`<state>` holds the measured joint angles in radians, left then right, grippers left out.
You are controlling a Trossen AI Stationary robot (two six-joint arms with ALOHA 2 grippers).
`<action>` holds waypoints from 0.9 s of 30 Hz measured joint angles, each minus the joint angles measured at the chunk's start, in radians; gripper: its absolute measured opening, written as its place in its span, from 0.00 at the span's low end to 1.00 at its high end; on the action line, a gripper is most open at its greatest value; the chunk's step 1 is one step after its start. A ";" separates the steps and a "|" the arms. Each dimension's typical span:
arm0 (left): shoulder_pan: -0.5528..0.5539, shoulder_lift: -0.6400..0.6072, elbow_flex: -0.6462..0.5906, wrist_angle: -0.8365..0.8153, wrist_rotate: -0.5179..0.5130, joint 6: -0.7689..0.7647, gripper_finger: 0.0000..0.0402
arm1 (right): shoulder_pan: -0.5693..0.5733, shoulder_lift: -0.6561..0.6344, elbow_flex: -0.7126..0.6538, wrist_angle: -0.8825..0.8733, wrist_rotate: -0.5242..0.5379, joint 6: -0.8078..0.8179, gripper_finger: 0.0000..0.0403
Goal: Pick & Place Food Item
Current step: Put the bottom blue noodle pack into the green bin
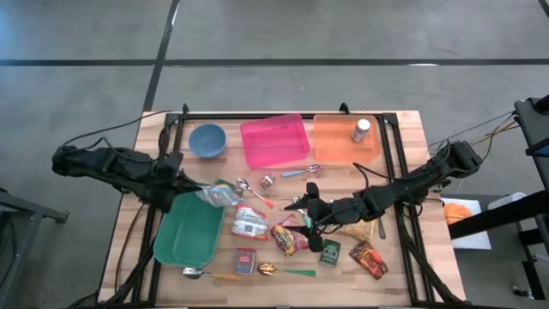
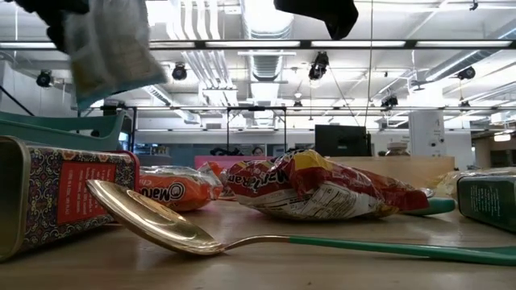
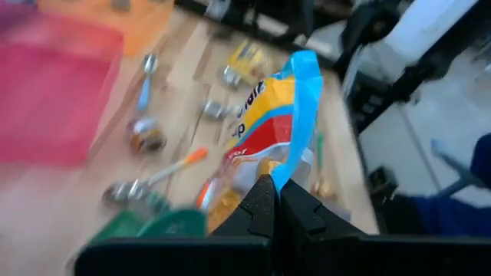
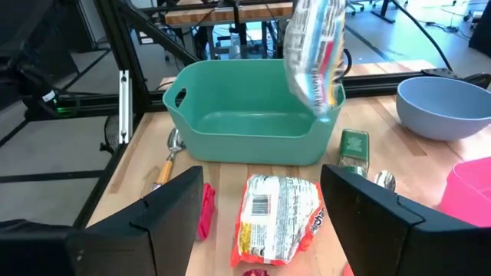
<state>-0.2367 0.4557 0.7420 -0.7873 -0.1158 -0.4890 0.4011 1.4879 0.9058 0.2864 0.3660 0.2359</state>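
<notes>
Snack bag (image 1: 219, 196), blue-edged with yellow and red print, hangs pinched shut in the left end effector (image 1: 194, 190), lifted clear of the worktop (image 1: 403, 146) and just beside the far right corner of the green bin (image 1: 190, 230). Right wrist view shows it dangling above that bin's rim. Pick looks done; the drop is left, and the bin appears the likely target, though pink bin (image 1: 274, 142) and orange bin (image 1: 345, 137) also stand farther back. Right end effector (image 1: 310, 204) hovers with fingers apart and empty above the scattered packets mid-worktop. Writing: the red noodle packet (image 2: 322, 187) in the low view reads partly "Maru", cut off by folds; its neighbour (image 2: 173, 189) shows the same lettering. Print on the held bag is too blurred to read. Patterned tin (image 2: 60, 201) carries small text, illegible.
</notes>
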 joint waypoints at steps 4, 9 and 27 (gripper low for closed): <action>0.000 0.012 0.081 -0.217 -0.022 -0.065 0.00 | 0.000 0.000 -0.002 -0.005 0.000 0.000 0.65; 0.000 0.043 0.124 -0.338 -0.069 -0.096 0.00 | 0.000 0.000 -0.011 -0.011 0.000 0.004 0.65; 0.000 0.236 -0.037 -0.356 -0.076 -0.127 0.00 | 0.000 0.000 -0.024 -0.028 0.000 0.052 0.65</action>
<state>-0.2367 0.6919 0.7049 -1.1435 -0.1913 -0.6160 0.4015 1.4883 0.8822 0.2581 0.3657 0.2882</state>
